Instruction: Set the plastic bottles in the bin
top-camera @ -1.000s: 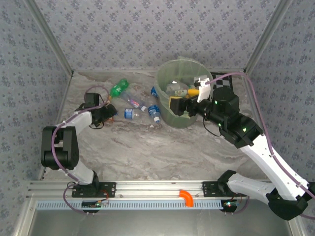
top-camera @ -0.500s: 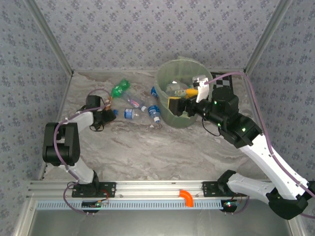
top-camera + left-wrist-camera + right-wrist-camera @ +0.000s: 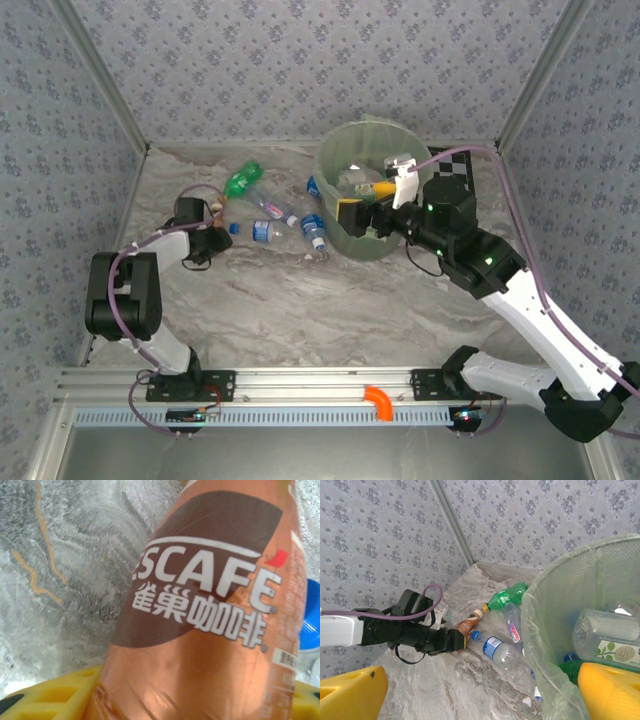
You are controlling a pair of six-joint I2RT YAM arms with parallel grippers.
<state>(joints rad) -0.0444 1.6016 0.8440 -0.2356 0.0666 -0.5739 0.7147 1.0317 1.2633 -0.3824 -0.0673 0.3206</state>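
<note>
Left wrist view has a brown coffee bottle [image 3: 210,610] lying on the marble table [image 3: 60,555], its lower end between the yellow pads [image 3: 50,700] of the left gripper [image 3: 197,705]. They already pinch it. The step in hand looks like picking up this bottle. Next it needs a lift and a carry rightward to the bin [image 3: 345,245], over the green bottle [image 3: 242,178] and clear bottles [image 3: 313,228] lying between. The right gripper [image 3: 368,200] hangs at the bin's rim, spread wide and empty, above the bottles already inside.
</note>
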